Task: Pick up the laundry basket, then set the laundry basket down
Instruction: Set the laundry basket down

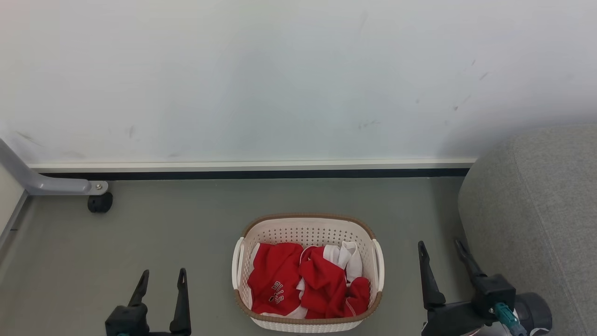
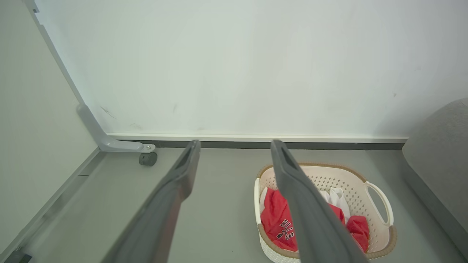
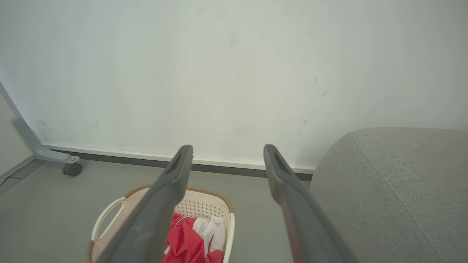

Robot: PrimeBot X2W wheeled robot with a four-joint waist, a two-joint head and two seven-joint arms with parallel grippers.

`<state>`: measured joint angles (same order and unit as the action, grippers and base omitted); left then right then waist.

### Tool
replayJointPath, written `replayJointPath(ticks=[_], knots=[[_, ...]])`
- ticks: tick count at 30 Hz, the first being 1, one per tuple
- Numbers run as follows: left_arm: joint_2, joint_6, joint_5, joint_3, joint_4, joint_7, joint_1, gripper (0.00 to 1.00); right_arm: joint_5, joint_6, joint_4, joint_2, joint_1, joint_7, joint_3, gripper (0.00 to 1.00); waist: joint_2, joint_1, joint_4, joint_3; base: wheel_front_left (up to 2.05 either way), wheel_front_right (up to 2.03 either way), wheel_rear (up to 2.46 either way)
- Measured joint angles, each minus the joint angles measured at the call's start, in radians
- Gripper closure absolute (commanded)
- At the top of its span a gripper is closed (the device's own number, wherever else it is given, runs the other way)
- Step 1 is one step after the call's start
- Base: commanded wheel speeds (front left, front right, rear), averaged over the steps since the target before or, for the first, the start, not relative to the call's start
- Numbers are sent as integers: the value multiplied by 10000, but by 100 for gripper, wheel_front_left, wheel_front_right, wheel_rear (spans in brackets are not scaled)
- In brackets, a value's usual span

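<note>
Between spread left claw (image 1: 163, 272) and spread right claw (image 1: 440, 244), head view: laundry basket (image 1: 308, 217).

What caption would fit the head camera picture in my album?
Left gripper and right gripper, both open, flank the laundry basket of red and white clothes on the grey floor.

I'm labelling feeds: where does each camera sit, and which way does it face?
Head view: on the head, facing down at the laundry basket on the floor; left gripper lower left, right gripper lower right.
Left wrist view: along its own fingers toward the wall; basket at right.
Right wrist view: along its own fingers; basket lower left.
All share the basket.
</note>
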<state>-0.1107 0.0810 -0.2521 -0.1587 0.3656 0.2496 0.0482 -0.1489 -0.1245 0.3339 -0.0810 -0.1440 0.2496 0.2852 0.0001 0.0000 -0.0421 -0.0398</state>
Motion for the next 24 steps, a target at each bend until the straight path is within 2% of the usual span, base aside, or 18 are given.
replayJointPath(ticks=[24], knots=[[-61, 245, 0, 374, -798, -387, -550, 0, 965, 0, -788, 215, 755, 0, -1235, 0, 0, 0, 63, -135, 0, 0, 0]])
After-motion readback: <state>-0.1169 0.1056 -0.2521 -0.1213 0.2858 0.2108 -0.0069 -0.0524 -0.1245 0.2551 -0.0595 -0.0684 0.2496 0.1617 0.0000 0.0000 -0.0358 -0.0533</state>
